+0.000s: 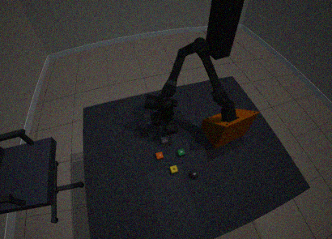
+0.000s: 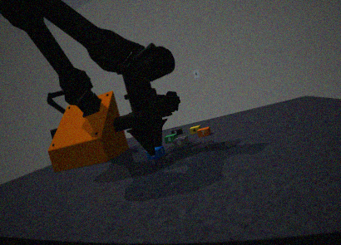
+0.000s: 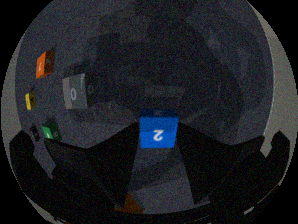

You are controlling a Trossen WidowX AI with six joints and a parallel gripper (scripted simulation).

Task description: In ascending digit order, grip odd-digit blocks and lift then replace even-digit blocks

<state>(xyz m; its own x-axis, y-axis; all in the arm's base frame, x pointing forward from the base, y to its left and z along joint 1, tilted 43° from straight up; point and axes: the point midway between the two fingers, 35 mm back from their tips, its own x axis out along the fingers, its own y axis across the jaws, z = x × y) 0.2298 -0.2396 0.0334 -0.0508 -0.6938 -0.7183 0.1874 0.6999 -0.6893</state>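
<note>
A blue block (image 2: pixel 160 150) (image 3: pixel 158 134) showing a 2 is on the table between the fingertips of my gripper (image 2: pixel 155 154) (image 3: pixel 157 126). The fingers are closed on the block, one on each side, gripping it. The blue block is hidden in the top view. A grey block (image 1: pixel 164 140) (image 2: pixel 181 141) (image 3: pixel 74 94) shows a 0. A green block (image 1: pixel 180 152) (image 2: pixel 170 138) (image 3: pixel 51 131), an orange block (image 1: pixel 159 155) (image 2: pixel 204 132) (image 3: pixel 42 65), a yellow block (image 1: pixel 173 169) (image 2: pixel 195 129) (image 3: pixel 29 101) and a dark block (image 1: pixel 193 175) (image 3: pixel 35 133) have digits too small to read.
The orange base (image 1: pixel 232 131) (image 2: pixel 85 134) of the arm stands beside the work area. The arm casts shadows over the dark surface (image 1: pixel 121 184) (image 2: pixel 258 188). The grey block is the nearest other block to the gripper; the others lie beyond it, off to the left in the wrist view.
</note>
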